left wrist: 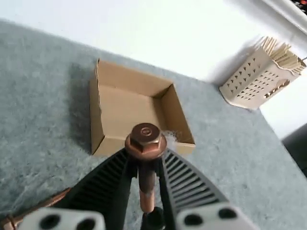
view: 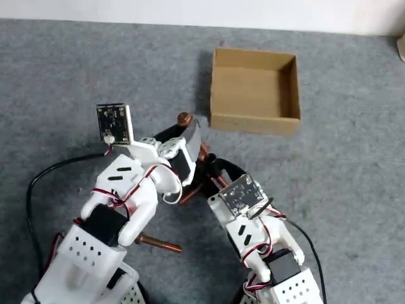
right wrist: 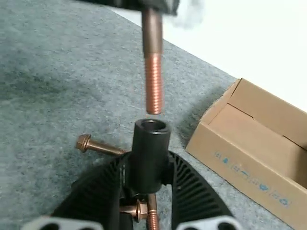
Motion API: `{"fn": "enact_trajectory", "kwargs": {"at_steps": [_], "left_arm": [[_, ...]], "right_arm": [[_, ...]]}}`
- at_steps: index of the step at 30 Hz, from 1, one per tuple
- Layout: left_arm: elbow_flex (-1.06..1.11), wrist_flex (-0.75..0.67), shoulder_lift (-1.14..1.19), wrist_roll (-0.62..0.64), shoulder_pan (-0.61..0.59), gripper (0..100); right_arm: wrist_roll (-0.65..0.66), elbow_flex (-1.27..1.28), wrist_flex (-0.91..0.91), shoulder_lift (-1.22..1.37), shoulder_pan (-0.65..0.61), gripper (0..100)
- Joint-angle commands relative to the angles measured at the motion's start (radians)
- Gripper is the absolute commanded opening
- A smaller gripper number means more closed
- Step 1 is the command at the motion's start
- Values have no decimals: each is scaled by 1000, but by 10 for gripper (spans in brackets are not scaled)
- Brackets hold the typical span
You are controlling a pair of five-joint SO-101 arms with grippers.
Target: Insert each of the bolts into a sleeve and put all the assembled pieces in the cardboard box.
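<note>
bolt [left wrist: 145,139] number one is not in its sleeve [right wrist: 150,139] yet, so you are early in the job: the threaded tip hangs just above the sleeve's open mouth, roughly in line with it but apart from it. the cardboard box [view: 253,123], far and to the right of both arms, holds no assembled piece. a loose bolt [view: 158,242] lies on the grey mat [view: 63,76] near the left arm's base, another one [right wrist: 98,145] lies beside the sleeve, and more copper shanks [right wrist: 144,211] show under your right gripper, so by my reckoning several pairings and every drop into the box are left to do. your left gripper [left wrist: 146,160] is clamped on the bolt's shank just under the hex head and holds it upright, head up and thread down, with the box beyond it. your right gripper [right wrist: 149,167] is closed around the black sleeve, which stands upright with its bore facing up. the two arms meet in the middle of the mat, the left one reaching in over the right.
</note>
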Motion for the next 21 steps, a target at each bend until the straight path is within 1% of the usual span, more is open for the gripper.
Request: {"fn": "enact_trajectory", "kwargs": {"at_steps": [1,7,13,19,21], "left_arm": [[-90,35,1,-14,51,4],[-85,37,2,-12,65,4],[-27,31,5,-17,116,4],[5,31,8,-21,107,4],[1,31,7,-21,82,4]], "right_arm": [[-3,51,1,-19,-5,4],[-2,108,-38,-22,-5,4],[-2,107,-38,-22,-1,4],[-2,107,-36,-22,1,4],[-2,107,-36,-21,1,4]]}}
